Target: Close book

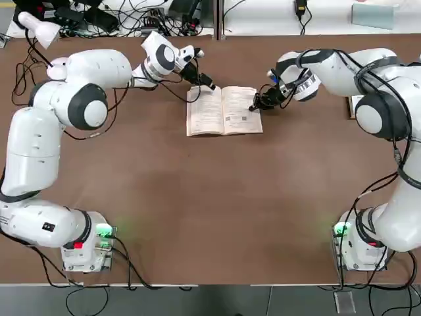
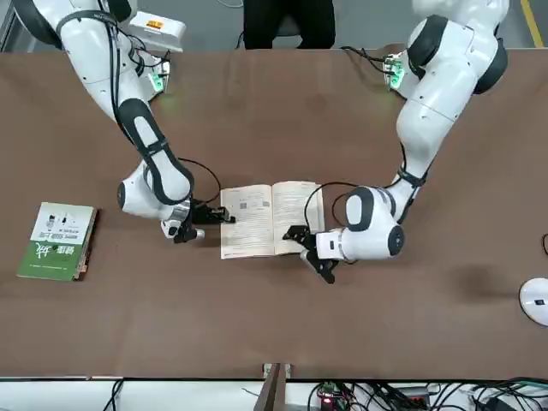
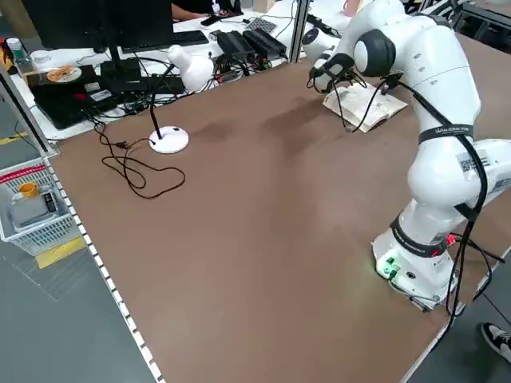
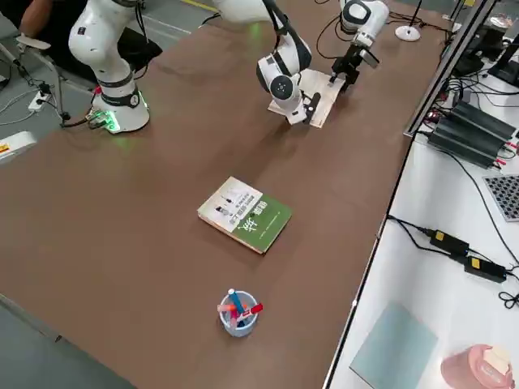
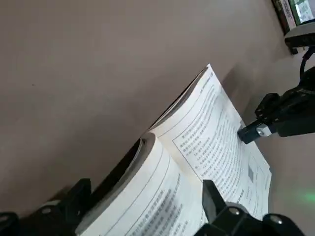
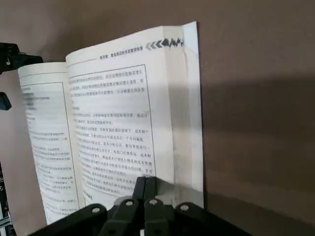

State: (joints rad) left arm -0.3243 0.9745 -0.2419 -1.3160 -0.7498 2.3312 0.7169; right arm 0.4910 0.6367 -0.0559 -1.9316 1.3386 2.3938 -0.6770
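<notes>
The book (image 1: 223, 112) lies open near the table's far middle, its cream printed pages facing up. My left gripper (image 1: 208, 83) is at the far edge of its left page. In the left wrist view that gripper (image 5: 144, 188) is open, and the raised, curling left pages (image 5: 162, 196) lie between its fingers. My right gripper (image 1: 254, 106) is shut. Its tip (image 6: 146, 181) rests on the right page near the outer edge, with nothing held. The front view shows both grippers low beside the book (image 2: 257, 221).
A green-and-white covered book (image 2: 58, 240) lies closed toward the robot's right. A cup of pens (image 4: 237, 312) stands beyond it near the table edge. A white desk lamp (image 3: 180, 80) with a trailing cable stands at the far left. Cables and power bricks (image 1: 99, 20) line the far edge.
</notes>
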